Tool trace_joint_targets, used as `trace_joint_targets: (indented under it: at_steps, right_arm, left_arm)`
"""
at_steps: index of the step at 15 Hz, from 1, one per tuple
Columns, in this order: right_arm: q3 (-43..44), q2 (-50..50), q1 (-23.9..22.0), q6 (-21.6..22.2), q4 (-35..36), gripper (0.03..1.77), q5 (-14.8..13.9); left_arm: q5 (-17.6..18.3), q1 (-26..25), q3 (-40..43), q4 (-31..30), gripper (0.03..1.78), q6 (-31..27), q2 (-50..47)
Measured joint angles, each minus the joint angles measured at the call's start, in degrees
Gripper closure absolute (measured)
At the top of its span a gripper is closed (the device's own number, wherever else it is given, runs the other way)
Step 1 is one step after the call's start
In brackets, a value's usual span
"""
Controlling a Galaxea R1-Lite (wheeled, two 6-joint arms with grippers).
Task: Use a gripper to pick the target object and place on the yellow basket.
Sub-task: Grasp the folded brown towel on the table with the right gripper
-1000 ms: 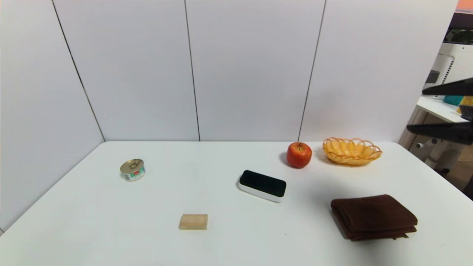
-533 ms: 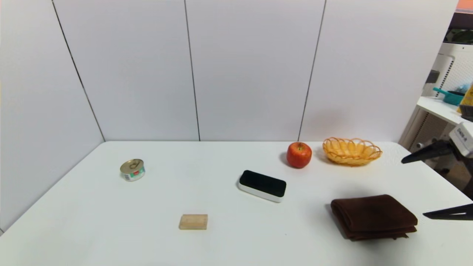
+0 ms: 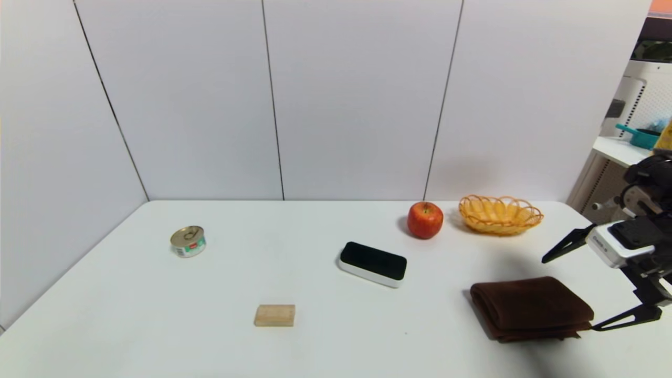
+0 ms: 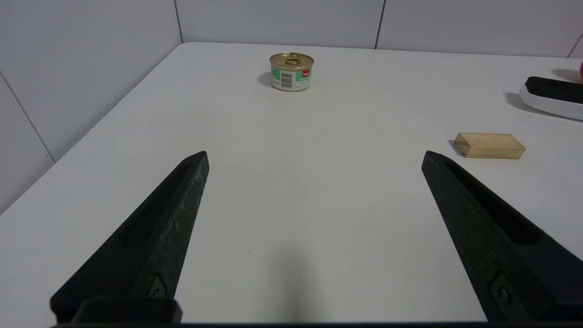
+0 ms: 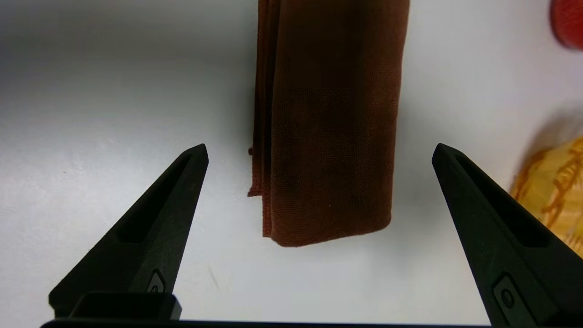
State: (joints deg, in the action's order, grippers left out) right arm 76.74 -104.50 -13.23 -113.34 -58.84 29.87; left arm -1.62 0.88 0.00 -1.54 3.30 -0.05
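Observation:
The target object, a dark brown folded towel (image 3: 530, 307), lies flat on the white table at the front right. My right gripper (image 3: 568, 295) hovers at the towel's right end, open wide, with one finger beyond its far edge and one beyond its near edge. In the right wrist view the towel (image 5: 330, 123) lies ahead of and between the spread fingers of the gripper (image 5: 319, 146), untouched. The yellow basket (image 3: 500, 214) stands empty behind the towel, also seen as the basket (image 5: 558, 191) beside one finger. My left gripper (image 4: 314, 153) is open over bare table, out of the head view.
A red apple (image 3: 424, 220) sits just left of the basket. A black-topped white eraser (image 3: 373, 263) lies mid-table, a wooden block (image 3: 274, 315) near the front, a tin can (image 3: 188, 241) at the left. The table's right edge (image 3: 619, 247) runs under my right arm.
My right gripper came down from high at the right edge and moved left toward the towel, staying open. The towel and other objects have not moved.

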Motion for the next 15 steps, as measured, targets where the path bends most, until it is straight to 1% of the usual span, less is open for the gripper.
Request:
trace_joint_targets:
  at_steps: [2, 4, 7, 8, 10, 12, 15]
  right_arm:
    - [1.49, -3.02, 0.28, -0.28, -0.02, 0.1, -0.71]
    - [2.8, -5.49, 0.69, 0.35, 0.0, 0.1, -1.76]
    - [3.27, -7.39, 1.22, 4.18, -0.11, 0.1, -2.45]
    - [3.27, -7.77, 1.33, 4.73, -0.06, 0.1, -2.52]
    - [2.95, -8.48, 1.51, 4.79, -0.05, 0.1, -2.72]
    - [2.26, -9.01, 1.49, 4.77, 0.02, 0.1, -4.02]
    - [1.6, -9.95, 1.66, 4.88, 0.2, 0.1, -3.9]
  left_arm:
    - [-0.02, 0.0, -0.02, -0.02, 0.12, -0.02, 0.0]
    - [-0.02, 0.0, -0.02, -0.02, 0.12, -0.02, 0.0]
    - [0.0, 0.0, -0.02, 0.0, 0.12, -0.02, 0.0]
    - [0.0, 0.0, 0.0, -0.02, 0.12, 0.0, 0.0]
    - [-0.02, 0.0, 0.0, -0.02, 0.12, 0.0, 0.0]
    - [0.0, 0.0, 0.0, 0.0, 0.12, -0.02, 0.0]
    - [0.0, 0.0, 0.0, -0.02, 0.12, -0.02, 0.0]
